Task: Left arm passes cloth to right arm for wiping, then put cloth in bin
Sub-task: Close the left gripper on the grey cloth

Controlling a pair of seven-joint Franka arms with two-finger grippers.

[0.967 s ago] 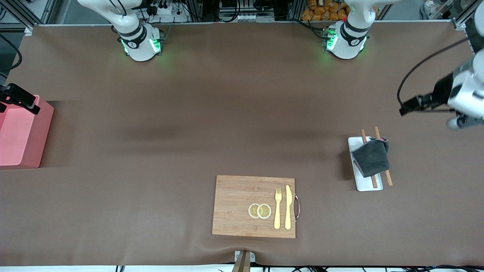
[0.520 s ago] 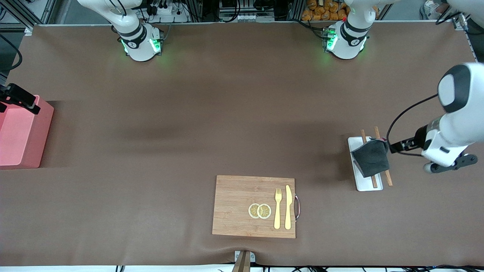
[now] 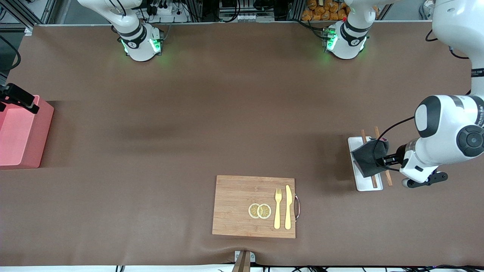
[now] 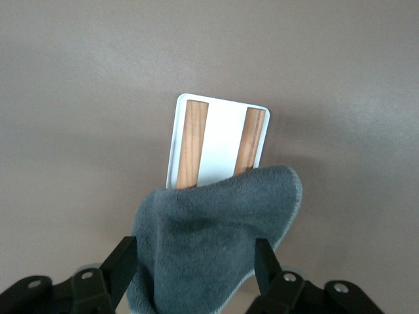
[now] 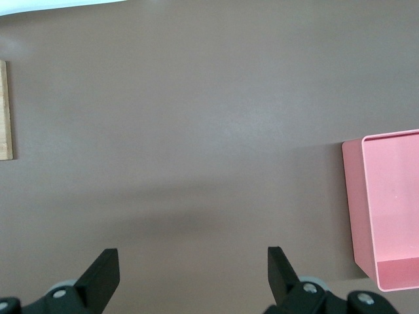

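Note:
The dark grey cloth lies bunched on a white tray over two wooden sticks, toward the left arm's end of the table. My left gripper is down at the cloth, open, with one finger on each side of it; in the left wrist view the cloth sits between the fingers of the left gripper. The salmon-pink bin stands at the right arm's end. My right gripper waits up by the bin, open and empty, with the bin beside it.
A wooden cutting board lies near the front camera with two lemon slices, a yellow fork and a yellow knife on it. Its edge shows in the right wrist view. The tray shows in the left wrist view.
My left arm has swung down from high over its end of the table to the cloth, its open fingers now around it. The right arm and the cloth have not moved.

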